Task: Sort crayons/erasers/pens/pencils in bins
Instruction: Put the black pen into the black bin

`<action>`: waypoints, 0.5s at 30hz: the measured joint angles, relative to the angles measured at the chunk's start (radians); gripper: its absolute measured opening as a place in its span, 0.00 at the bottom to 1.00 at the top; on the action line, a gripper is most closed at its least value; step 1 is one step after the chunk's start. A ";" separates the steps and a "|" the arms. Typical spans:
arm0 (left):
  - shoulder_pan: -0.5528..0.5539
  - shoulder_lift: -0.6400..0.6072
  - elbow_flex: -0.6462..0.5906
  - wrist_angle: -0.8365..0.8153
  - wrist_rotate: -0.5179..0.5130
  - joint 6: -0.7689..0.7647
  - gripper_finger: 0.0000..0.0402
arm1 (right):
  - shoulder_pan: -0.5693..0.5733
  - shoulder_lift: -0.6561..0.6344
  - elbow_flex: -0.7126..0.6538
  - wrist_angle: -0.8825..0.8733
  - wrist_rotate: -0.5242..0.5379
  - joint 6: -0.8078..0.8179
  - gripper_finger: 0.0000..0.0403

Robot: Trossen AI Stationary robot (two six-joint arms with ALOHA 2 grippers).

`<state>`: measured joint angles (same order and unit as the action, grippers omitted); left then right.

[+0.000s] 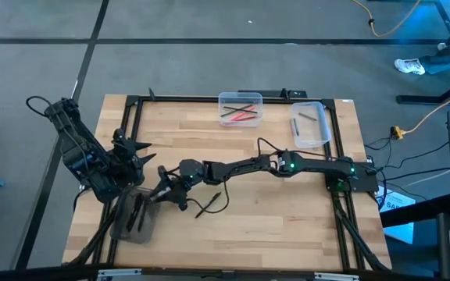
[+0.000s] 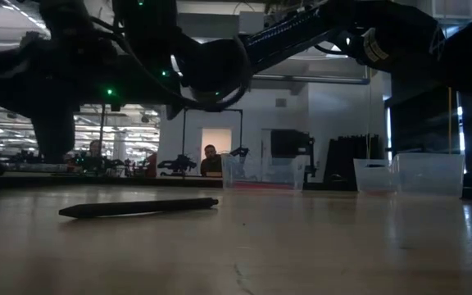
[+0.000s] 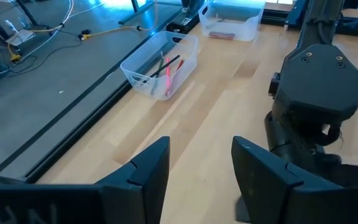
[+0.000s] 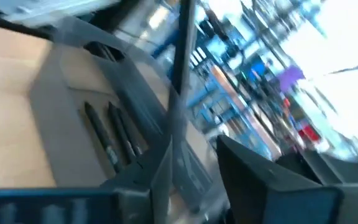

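A smoky dark grey bin (image 1: 135, 216) stands at the table's near left and holds dark pens (image 4: 107, 134). My right gripper (image 1: 162, 193) reaches across the table to just beside this bin's far right corner. It is open and empty (image 4: 194, 180) and looks sideways across the bin. A black pen (image 1: 209, 205) lies flat on the table just right of it, and also shows in the low view (image 2: 138, 207). Two clear bins stand at the far edge: one (image 1: 241, 108) with red and dark sticks, one (image 1: 309, 123) with dark sticks. My left gripper (image 1: 141, 153) waits open (image 3: 201, 177) at the left.
The right arm's forearm (image 1: 287, 165) stretches across the table's middle, with a loose black cable (image 1: 268, 147) above it. A black frame rail (image 1: 135, 117) runs along the table's edges. Bare wood lies between the two arms and the far bins.
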<state>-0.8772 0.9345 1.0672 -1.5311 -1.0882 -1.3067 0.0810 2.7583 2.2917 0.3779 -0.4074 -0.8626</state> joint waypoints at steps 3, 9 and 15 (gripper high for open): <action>0.000 0.000 0.000 0.007 0.002 0.000 0.41 | 0.001 -0.001 0.000 -0.002 0.144 0.041 0.34; 0.000 0.001 -0.001 0.022 0.040 0.000 0.41 | -0.002 -0.073 0.005 -0.170 0.235 0.087 0.34; 0.000 0.001 -0.044 0.031 0.060 -0.005 0.41 | -0.009 -0.171 0.063 -0.592 0.198 0.214 0.34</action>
<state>-0.8772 0.9360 1.0231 -1.4998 -1.0282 -1.3113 0.0718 2.5869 2.3549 -0.2144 -0.2094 -0.6483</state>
